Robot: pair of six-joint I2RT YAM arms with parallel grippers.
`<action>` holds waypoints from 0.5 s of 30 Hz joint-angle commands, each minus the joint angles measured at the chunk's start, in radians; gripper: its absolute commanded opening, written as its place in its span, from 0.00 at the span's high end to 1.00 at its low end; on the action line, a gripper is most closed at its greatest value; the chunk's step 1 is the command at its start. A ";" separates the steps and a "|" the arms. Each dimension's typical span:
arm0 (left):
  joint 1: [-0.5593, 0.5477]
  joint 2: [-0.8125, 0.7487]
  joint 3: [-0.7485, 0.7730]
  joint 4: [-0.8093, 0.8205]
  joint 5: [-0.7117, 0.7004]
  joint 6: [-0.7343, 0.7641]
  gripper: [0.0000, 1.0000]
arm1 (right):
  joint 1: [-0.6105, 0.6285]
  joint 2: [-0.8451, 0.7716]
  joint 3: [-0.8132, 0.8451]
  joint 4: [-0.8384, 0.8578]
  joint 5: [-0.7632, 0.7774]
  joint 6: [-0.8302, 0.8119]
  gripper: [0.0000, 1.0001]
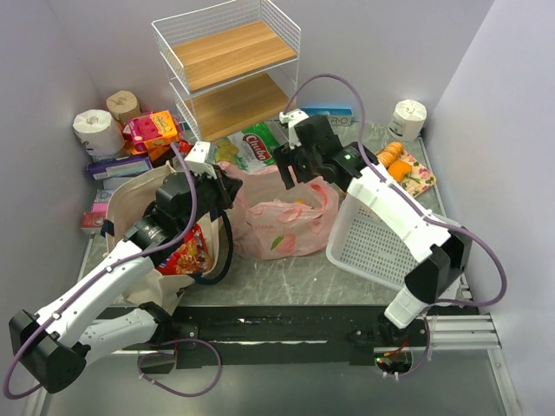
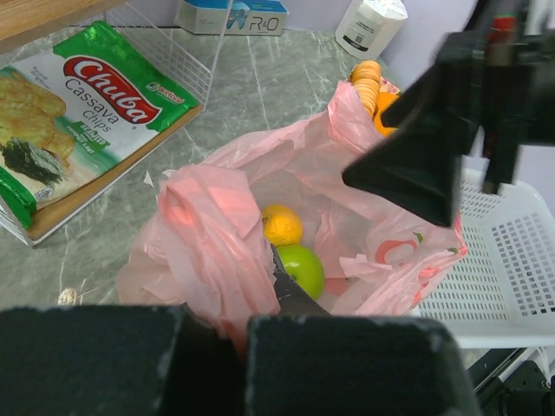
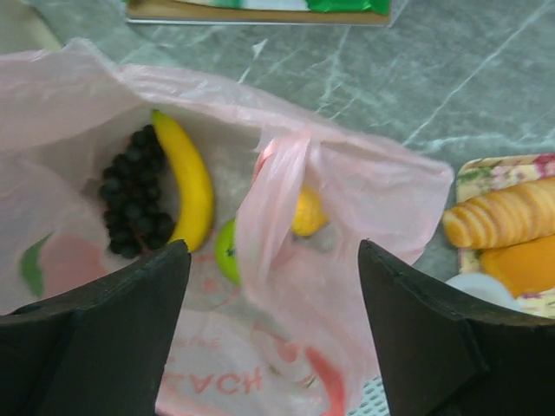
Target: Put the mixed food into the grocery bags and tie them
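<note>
Fruit (image 3: pixel 186 186) lies inside the pink bag (image 1: pixel 286 221), still untied; left end effector (image 2: pixel 217 325) pinches one handle (image 2: pixel 212 260), right end effector (image 3: pixel 269 260) hangs spread over the second handle (image 3: pixel 273 208).

In the top view the left arm (image 1: pixel 108 276) covers most of the tote (image 1: pixel 130 195), hiding its script and half of the red packet (image 1: pixel 186 253). The pink bag's (image 1: pixel 286 221) contents there are only faint blots. In the left wrist view the left gripper (image 2: pixel 264 303), a blurred dark mass along the bottom edge, hides part of the apple (image 2: pixel 303 267). In the right wrist view the bag's handle (image 3: pixel 273 195) veils the apple and orange (image 3: pixel 310 212). The tray (image 3: pixel 507 173) runs off the right edge.
</note>
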 commanded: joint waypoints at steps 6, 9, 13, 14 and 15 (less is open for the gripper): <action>-0.002 -0.028 0.042 0.007 -0.079 -0.012 0.99 | 0.003 0.118 0.314 -0.086 0.181 -0.053 0.87; 0.002 -0.041 0.077 -0.048 -0.235 -0.015 0.99 | -0.012 0.144 0.581 -0.230 0.216 0.004 1.00; 0.089 -0.054 0.094 -0.054 -0.234 -0.024 0.99 | -0.110 0.029 0.582 -0.220 0.172 0.061 1.00; 0.108 -0.047 0.099 -0.067 -0.222 -0.041 0.99 | -0.138 0.001 0.535 -0.204 0.149 0.075 1.00; 0.125 -0.044 0.104 -0.070 -0.204 -0.045 0.99 | -0.167 -0.029 0.411 -0.189 0.088 0.102 1.00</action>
